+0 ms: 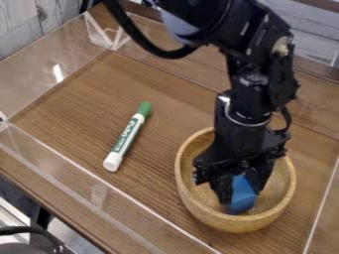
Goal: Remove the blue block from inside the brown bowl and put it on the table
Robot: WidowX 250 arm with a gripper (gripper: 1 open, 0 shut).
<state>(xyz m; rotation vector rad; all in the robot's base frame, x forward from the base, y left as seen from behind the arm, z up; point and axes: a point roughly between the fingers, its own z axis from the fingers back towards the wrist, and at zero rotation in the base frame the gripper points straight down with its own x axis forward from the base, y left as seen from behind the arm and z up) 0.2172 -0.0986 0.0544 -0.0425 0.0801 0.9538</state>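
Observation:
The light-brown wooden bowl (199, 198) sits on the dark wood-grain table (93, 94) at the lower right. Inside it lies the blue block (241, 193), partly hidden by the black fingers. My gripper (237, 177) points straight down into the bowl, and its two black fingers are shut on the blue block, one on each side. The block still rests low in the bowl.
A green-and-white marker (127, 135) lies on the table left of the bowl. Low clear acrylic walls (54, 60) border the tabletop. The black arm (252, 60) rises above the bowl toward the top of the view.

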